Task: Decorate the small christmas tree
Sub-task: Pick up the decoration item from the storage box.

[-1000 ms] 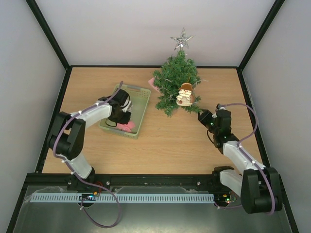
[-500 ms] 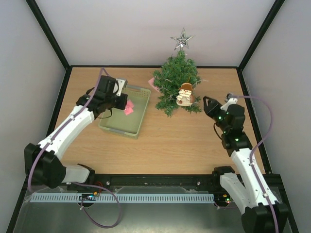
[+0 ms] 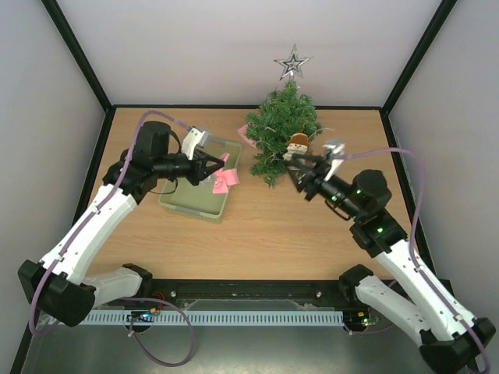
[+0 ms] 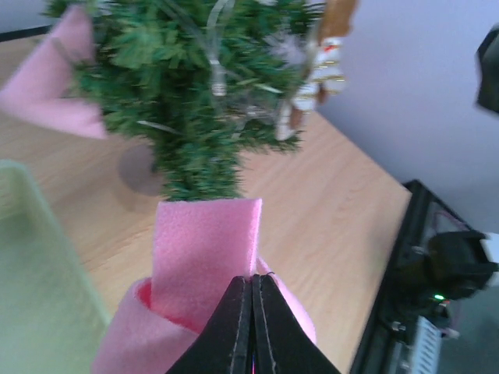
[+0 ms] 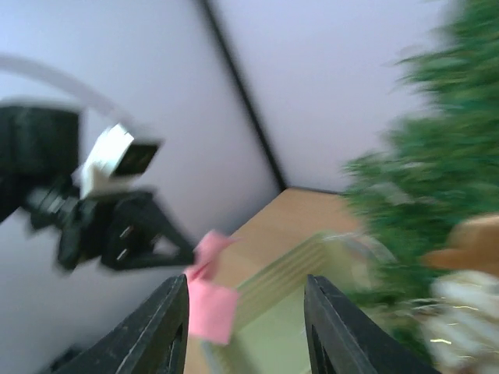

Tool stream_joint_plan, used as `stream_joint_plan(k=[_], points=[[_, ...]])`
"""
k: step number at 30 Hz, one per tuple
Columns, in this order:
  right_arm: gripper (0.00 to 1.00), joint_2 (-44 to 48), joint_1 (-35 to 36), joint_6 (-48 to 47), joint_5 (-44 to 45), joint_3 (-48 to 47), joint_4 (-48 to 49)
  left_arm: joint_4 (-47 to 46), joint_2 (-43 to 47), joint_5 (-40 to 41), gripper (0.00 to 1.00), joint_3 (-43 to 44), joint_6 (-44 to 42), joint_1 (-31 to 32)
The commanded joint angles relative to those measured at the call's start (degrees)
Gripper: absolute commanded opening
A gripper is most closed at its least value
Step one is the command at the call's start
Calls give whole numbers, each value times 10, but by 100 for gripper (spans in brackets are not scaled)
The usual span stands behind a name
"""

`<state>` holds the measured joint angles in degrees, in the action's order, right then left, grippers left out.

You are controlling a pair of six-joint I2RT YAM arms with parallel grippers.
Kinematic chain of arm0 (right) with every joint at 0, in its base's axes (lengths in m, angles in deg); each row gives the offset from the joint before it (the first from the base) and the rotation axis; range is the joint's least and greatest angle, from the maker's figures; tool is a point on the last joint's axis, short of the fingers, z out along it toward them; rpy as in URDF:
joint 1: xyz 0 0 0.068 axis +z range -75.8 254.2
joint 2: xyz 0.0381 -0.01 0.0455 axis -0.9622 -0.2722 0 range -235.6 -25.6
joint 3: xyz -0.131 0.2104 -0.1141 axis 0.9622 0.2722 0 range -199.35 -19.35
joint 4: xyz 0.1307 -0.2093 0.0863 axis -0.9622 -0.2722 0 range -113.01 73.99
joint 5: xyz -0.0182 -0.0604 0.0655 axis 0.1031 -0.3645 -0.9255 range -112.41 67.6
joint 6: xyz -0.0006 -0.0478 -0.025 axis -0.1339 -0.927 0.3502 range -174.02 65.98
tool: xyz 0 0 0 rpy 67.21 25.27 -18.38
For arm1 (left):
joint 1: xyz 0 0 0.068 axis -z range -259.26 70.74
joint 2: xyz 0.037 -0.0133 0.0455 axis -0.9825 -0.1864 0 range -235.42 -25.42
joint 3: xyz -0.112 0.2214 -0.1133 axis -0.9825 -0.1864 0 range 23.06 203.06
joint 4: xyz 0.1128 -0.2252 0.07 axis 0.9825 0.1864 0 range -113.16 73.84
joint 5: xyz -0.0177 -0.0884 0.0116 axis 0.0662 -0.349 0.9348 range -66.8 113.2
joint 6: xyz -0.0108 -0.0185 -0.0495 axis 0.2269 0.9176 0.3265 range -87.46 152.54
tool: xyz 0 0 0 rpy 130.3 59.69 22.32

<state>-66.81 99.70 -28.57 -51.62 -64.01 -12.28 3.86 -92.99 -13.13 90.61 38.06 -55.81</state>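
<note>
The small christmas tree (image 3: pixel 282 132) stands upright at the far middle of the surface (image 3: pixel 265 234), just right of the pale green basket (image 3: pixel 191 209). It carries a silver star (image 3: pixel 291 62) at its tip, a snowman ornament (image 3: pixel 297 148) on its near side and a pink piece (image 3: pixel 243 132) at its left edge. The left tool (image 3: pixel 222 163) is fully closed, pinching a pink felt bow (image 3: pixel 226 181) above the basket's right rim, with the tree directly ahead of it in the left wrist view. The right tool (image 3: pixel 294 167) hangs close beside the snowman, its fingers (image 5: pixel 168 315) partly apart with nothing between them. Hazards, as judged: the pinch bites only a thin fold of felt, so the bow may slip or twist free when pressed into the needles. No hook or loop is visible, so it may not lodge on a branch. A firm push from either tool could tip the tree or dislodge the snowman, and the two tools, converging on one side, could collide.
</note>
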Motion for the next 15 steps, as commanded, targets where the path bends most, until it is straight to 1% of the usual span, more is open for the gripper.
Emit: stream_joint_plan(k=[1,2,4,6,8,12,15], points=[[40,8,130,-191,0,30,55,-34,26,-127,2,-20,33,2],[40,13,164,-235,15,48,76,-44,27,-145,2,-24,46,2],[39,13,197,-316,30,75,115,-60,30,-159,2,-29,77,2],[39,1,223,-376,51,85,135,-72,35,-161,2,-36,98,2],[43,-16,253,-459,82,89,136,-77,39,-152,2,-43,108,2],[54,-51,319,-631,150,87,133,-67,41,-131,2,-46,114,2],[54,-83,351,-719,189,63,119,-63,38,-120,2,-49,122,2]])
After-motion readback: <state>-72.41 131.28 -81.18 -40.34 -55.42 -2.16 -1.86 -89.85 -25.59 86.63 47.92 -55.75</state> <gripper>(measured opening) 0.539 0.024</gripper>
